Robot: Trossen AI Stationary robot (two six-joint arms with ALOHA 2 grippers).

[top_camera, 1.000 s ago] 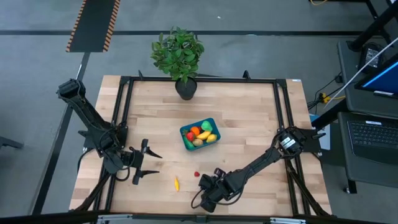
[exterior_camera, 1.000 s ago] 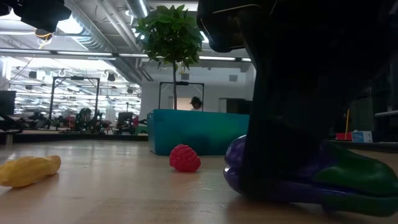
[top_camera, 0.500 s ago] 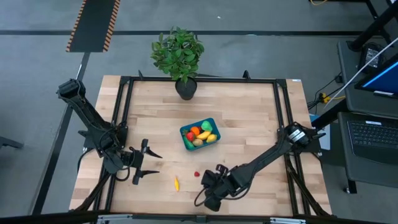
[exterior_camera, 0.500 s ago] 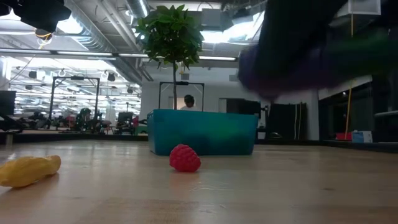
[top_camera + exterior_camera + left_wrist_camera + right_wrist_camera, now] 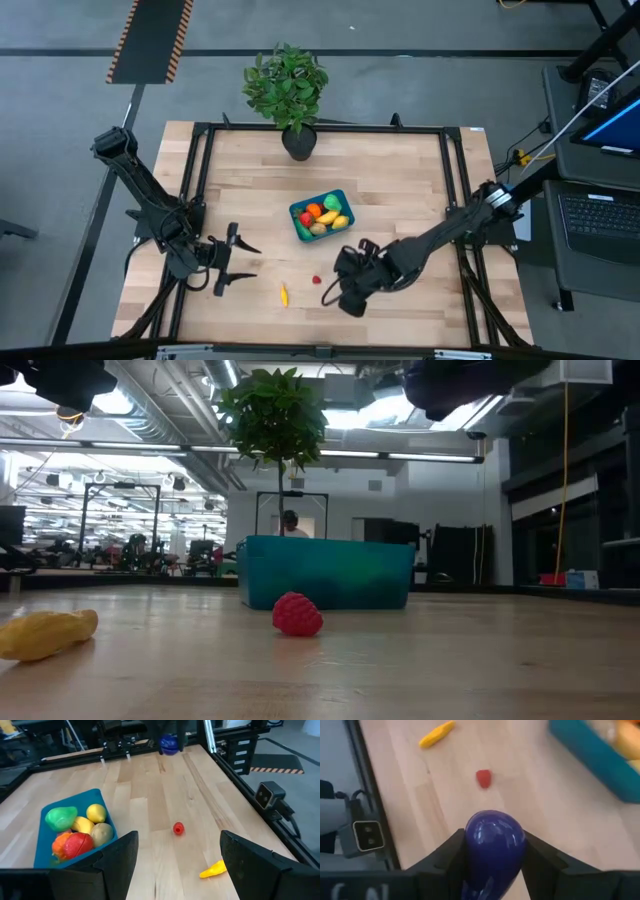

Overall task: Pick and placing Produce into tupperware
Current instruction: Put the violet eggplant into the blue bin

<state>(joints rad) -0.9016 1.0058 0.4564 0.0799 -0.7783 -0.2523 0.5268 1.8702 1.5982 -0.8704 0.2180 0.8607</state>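
The teal tupperware (image 5: 297,222) stands at the table's middle and holds several toy fruits (image 5: 75,827). A red berry (image 5: 316,280) and a yellow piece (image 5: 283,294) lie on the wood near the front edge. My right gripper (image 5: 347,292) hangs above the table just right of the berry, shut on a purple eggplant toy (image 5: 495,842). At the front left, my left gripper (image 5: 225,272) waits open with nothing between its fingers. My right gripper pinches the eggplant's purple body (image 5: 470,845) between its two fingers (image 5: 451,854), one on each side. The fingers slant down from above, coming from the table's right. The eggplant's rounded end (image 5: 495,827) sticks out past the fingertips. It is lifted clear of the table.
A potted plant (image 5: 288,90) stands at the table's far edge. Black frame rails (image 5: 455,190) run along the table's sides. Bare wood lies between the berry (image 5: 483,778) and the tupperware's wall (image 5: 590,750). A person (image 5: 289,520) shows in the room beyond.
My right gripper has risen from the table with the purple eggplant and drifted a little toward the tupperware. The eggplant, which lay on the wood a second ago, now hangs clear, above the low view's top edge.
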